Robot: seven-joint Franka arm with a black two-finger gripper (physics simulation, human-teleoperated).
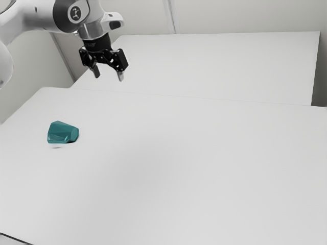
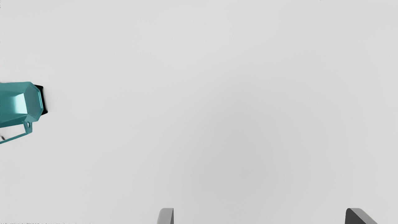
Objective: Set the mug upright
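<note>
High above the white table, my gripper (image 1: 109, 75) hangs open with nothing between its fingers. A teal faceted mug (image 1: 62, 132) lies on its side on the table, below and apart from the gripper, with its narrower base end toward the exterior view's right. In the wrist view the mug (image 2: 17, 101) is cut off by the picture's edge, showing its base and part of a thin angular handle. The gripper (image 2: 259, 216) stands well to one side of it, fingers wide apart.
The white table (image 1: 179, 168) extends around the mug. Behind it is another large white surface (image 1: 214, 66), with pale walls beyond. A thin dark line crosses the near left corner in the exterior view.
</note>
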